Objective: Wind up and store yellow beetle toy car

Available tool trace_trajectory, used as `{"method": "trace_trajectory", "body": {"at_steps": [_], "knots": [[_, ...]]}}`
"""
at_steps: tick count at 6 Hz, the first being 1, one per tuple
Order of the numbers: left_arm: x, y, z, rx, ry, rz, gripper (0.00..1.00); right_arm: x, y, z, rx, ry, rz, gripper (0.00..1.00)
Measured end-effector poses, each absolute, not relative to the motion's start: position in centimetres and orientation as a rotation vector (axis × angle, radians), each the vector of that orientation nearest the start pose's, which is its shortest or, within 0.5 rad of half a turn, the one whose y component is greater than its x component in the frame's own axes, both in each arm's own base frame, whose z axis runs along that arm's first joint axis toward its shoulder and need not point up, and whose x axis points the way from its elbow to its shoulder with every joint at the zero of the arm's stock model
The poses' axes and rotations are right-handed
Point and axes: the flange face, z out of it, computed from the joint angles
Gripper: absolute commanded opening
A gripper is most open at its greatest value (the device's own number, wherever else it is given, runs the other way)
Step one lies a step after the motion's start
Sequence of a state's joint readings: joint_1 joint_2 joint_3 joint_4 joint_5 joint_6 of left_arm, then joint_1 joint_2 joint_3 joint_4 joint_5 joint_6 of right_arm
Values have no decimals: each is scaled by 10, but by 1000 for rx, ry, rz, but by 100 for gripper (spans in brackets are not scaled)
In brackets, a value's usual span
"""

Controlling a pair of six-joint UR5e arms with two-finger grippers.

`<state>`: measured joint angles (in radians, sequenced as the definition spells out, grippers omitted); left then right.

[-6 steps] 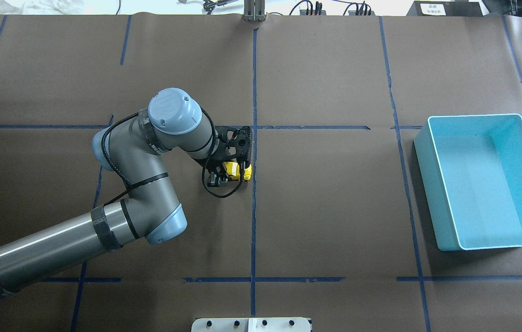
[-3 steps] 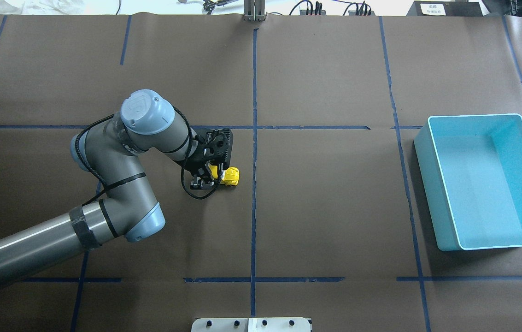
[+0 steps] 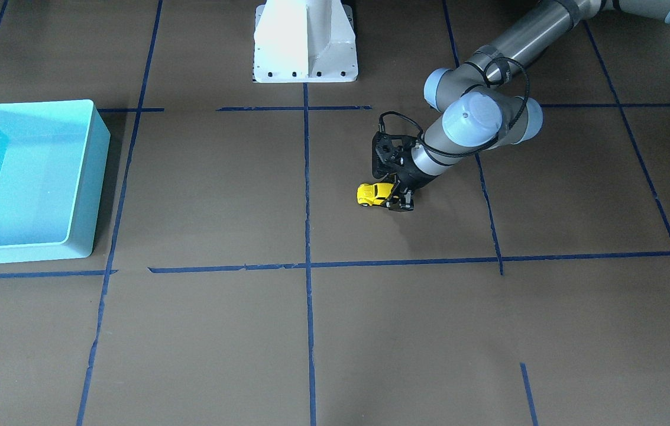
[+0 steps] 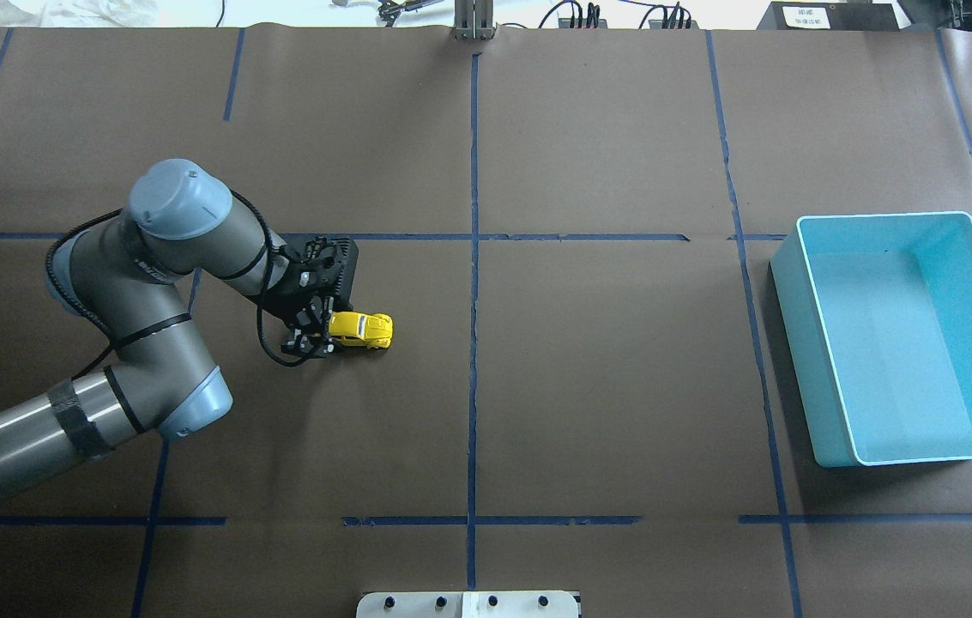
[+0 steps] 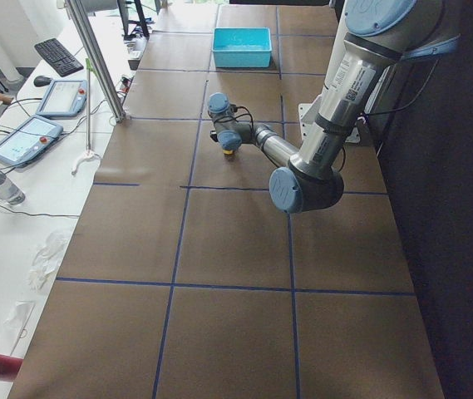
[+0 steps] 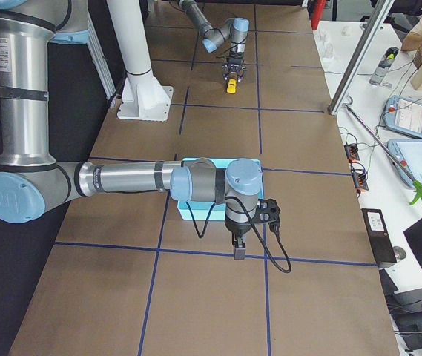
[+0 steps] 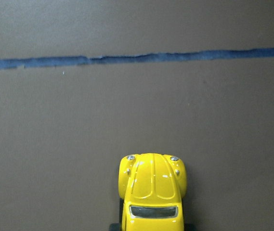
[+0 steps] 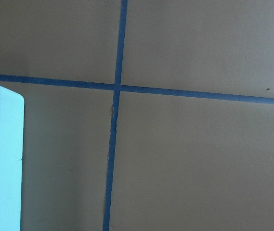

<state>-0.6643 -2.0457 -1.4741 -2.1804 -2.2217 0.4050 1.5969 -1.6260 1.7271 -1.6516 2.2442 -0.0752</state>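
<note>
**Item 1: yellow beetle toy car**. It stands wheels-down on the desk, left of the centre tape line and well apart from the bin. The nose points toward the bin. In the left wrist view only the bonnet and windscreen show. No badge or lettering can be read on it.

**Item 2: left gripper**. It is set low, with its fingers opening at the car's rear end. Keeping the wheels on the paper probably lets a backward drag load the spring.

**Item 3: right gripper**. It hangs just beside the bin and shows only in the exterior right view. Whether its fingers are released or clenched cannot be told. It is likely parked clear of the car's run.

**Item 4: turquoise bin**. It is open-topped with nothing visible inside, and is presumably the storage place.

**Item 5: black box**. It sits at the desk's far edge and carries a white label whose print is too small to read.
</note>
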Motion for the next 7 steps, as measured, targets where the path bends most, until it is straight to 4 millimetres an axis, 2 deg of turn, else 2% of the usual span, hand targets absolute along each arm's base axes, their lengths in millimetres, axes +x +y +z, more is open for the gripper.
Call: {"method": "trace_trajectory", "body": {"at_steps": [1,3,6,7], "knots": [[476,-473,371,858,905,1469,100,83,-466,623,54,-672,-54,100],[462,-475,374,863,901,1455,100,83,-466,623,54,-672,-54,100],[423,-506,364,819,892,1386,100,83,-466,624,52,-671,-54,100],[398,-515,347,774,871,1344,100,84,-465,627,45,-669,-51,100]]}}
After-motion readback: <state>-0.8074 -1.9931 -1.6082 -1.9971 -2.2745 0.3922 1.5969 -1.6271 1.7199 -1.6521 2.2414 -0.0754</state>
